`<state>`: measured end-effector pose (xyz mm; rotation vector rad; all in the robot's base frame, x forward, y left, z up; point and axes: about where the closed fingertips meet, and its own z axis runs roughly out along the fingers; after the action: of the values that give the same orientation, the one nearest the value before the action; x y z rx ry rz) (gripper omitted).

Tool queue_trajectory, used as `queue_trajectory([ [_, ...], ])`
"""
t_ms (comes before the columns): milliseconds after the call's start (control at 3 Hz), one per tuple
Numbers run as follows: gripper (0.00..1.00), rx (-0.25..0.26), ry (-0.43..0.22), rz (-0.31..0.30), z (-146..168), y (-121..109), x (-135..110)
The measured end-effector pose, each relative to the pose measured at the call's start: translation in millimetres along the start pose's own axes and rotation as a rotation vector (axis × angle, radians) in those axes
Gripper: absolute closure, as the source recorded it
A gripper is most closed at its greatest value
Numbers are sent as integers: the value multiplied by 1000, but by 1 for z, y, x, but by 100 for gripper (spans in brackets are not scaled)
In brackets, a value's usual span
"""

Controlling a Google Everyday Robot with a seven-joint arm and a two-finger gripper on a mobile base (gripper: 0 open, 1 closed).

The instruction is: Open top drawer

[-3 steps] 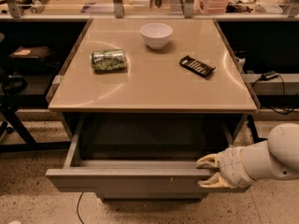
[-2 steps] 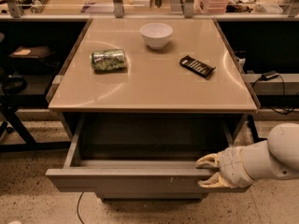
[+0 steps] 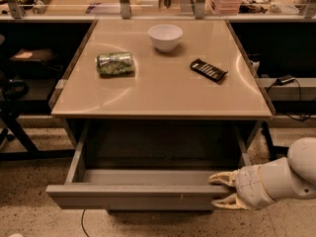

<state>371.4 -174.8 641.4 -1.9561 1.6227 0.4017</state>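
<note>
The top drawer [image 3: 133, 196] stands pulled out from under the beige table, its flat grey front facing me with small pale scuffs right of centre. Its grey tray [image 3: 148, 176] shows inside and looks empty. My gripper [image 3: 223, 190] is at the drawer's right front corner. One pale fingertip [image 3: 218, 178] lies over the top edge of the front, the other sits below at the front face, so the fingers straddle the front panel. The white arm comes in from the lower right.
On the tabletop [image 3: 163, 93] lie a green can on its side [image 3: 114, 63], a white bowl [image 3: 165, 36] and a dark flat packet [image 3: 209, 70]. Black shelving and cables stand to the left and right. Speckled floor lies in front.
</note>
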Motion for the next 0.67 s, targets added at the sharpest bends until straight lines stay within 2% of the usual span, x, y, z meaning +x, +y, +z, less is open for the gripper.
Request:
queue_trajectory([
  [333, 92, -12, -7, -4, -2, 15, 2],
  [667, 100, -12, -7, -4, -3, 16, 0],
])
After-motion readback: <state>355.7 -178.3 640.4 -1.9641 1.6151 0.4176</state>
